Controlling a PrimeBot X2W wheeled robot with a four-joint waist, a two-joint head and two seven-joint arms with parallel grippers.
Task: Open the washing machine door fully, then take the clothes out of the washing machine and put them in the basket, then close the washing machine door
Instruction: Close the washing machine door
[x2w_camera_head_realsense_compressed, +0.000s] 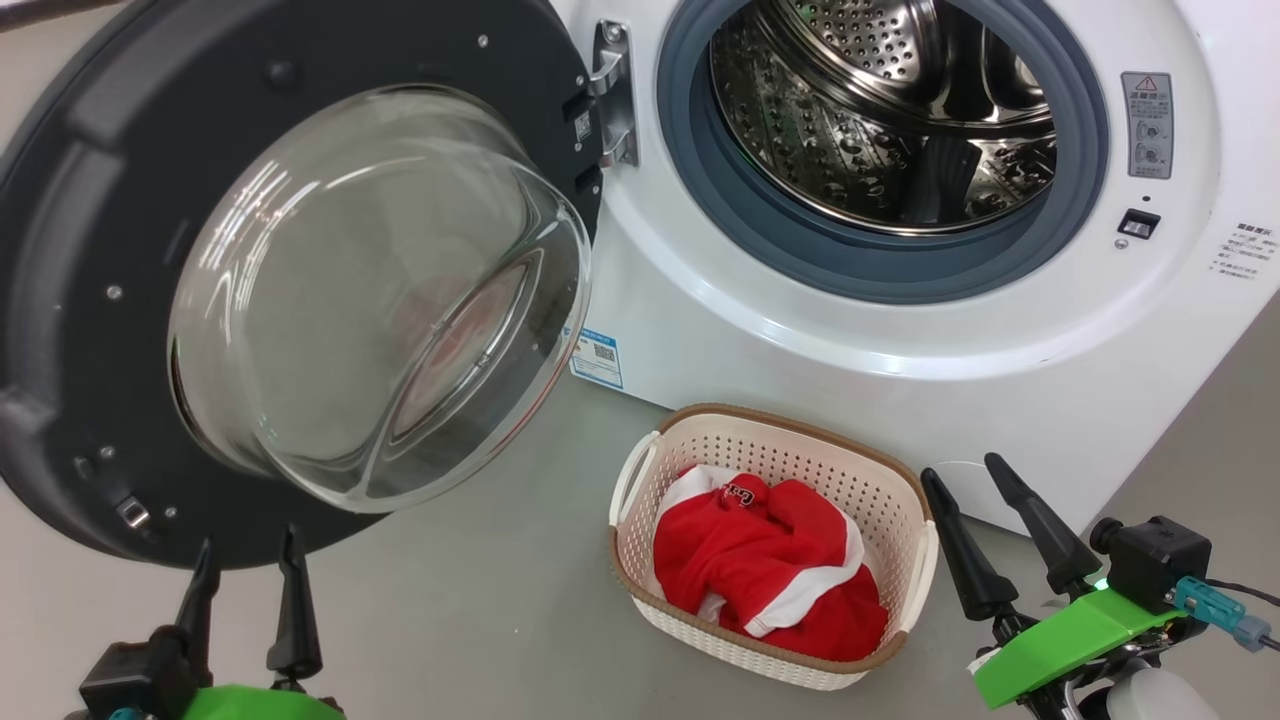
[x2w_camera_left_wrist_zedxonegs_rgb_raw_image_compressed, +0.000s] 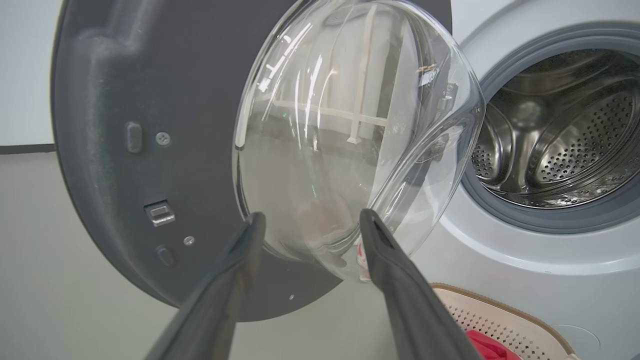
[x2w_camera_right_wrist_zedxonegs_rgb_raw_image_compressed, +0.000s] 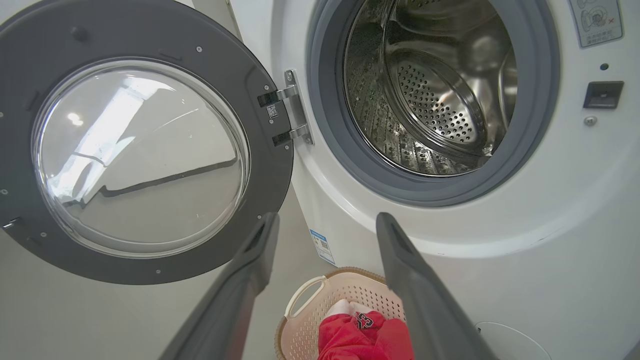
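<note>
Unloading looks done: only the closing swing is left.

The big white front-loading washing machine shows a bare steel drum. Its large round black door hangs wide open, hinged on its right, straight ahead of your left claw, the nearer one, released and empty. The small cream perforated basket on the floor holds the red-and-white clothes, just beside your right claw, also released. The blue label and grey warning sticker are too small to read.
</note>
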